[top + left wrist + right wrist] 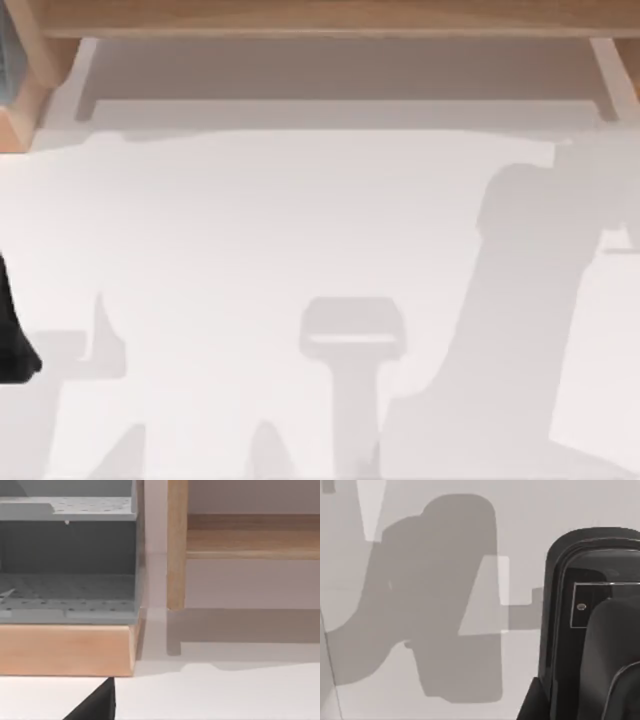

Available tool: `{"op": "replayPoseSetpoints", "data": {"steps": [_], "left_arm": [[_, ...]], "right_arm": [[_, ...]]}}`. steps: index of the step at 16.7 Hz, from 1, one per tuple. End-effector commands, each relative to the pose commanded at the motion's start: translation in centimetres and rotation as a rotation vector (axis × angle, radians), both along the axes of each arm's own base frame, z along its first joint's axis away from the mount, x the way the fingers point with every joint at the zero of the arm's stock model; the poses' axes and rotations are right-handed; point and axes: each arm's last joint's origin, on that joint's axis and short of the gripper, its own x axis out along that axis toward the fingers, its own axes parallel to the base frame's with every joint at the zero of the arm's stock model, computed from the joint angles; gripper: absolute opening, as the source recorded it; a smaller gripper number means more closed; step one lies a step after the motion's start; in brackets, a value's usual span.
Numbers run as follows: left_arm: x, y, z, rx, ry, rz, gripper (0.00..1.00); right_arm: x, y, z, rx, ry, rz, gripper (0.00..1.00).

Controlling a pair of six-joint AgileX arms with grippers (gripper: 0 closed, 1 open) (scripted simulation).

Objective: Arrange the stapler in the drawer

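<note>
The stapler (580, 605) appears close up in the right wrist view as a black rounded body with a tiny grey mark. A dark grey finger (615, 655) lies across it. My right gripper (600, 645) is shut on the stapler and holds it well above the white table (420, 530). A wooden frame runs along the far edge of the table in the top view. It casts a greyish shadow on the white table. My left gripper (10, 335) is a black shape at the table's left edge.
A wooden frame (330, 15) runs along the far edge. In the left wrist view, a grey perforated shelf unit (67, 555) sits on a wooden base (65, 650) beside a wooden post (176, 545). Arm shadows lie across the white table (250, 230).
</note>
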Motion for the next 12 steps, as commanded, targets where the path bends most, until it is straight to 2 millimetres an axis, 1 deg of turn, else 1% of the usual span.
{"op": "replayPoseSetpoints", "data": {"steps": [2,3,4,5,6,7,9,10,12], "left_arm": [[0.0,0.0,0.0,0.000,0.000,0.000,1.00],[0.0,0.0,0.0,0.000,0.000,0.000,1.00],[0.0,0.0,0.0,0.000,0.000,0.000,1.00],[0.0,0.0,0.0,0.000,0.000,0.000,1.00],[0.0,0.0,0.0,0.000,0.000,0.000,1.00],[0.0,0.0,0.0,0.000,0.000,0.000,1.00],[0.0,0.0,0.0,0.000,0.000,0.000,1.00],[0.0,0.0,0.0,0.000,0.000,0.000,1.00],[0.0,0.0,0.0,0.000,0.000,0.000,1.00]], "right_arm": [[-1.2,0.1,4.8,-0.039,-0.096,-0.052,0.00],[-1.8,0.1,6.6,-0.056,-0.135,-0.078,0.00],[-2.3,0.0,7.9,-0.069,-0.161,-0.100,0.00],[-2.6,-0.2,8.5,-0.079,-0.174,-0.117,0.00],[-2.7,-0.4,8.5,-0.086,-0.176,-0.126,0.00],[-2.5,-0.7,8.0,-0.089,-0.167,-0.127,0.00],[-1.8,-1.1,5.8,-0.079,-0.130,-0.106,0.00],[-1.2,-1.1,4.1,-0.064,-0.102,-0.083,0.00],[-0.1,-0.7,0.0,-0.023,-0.024,-0.024,0.00]]}}
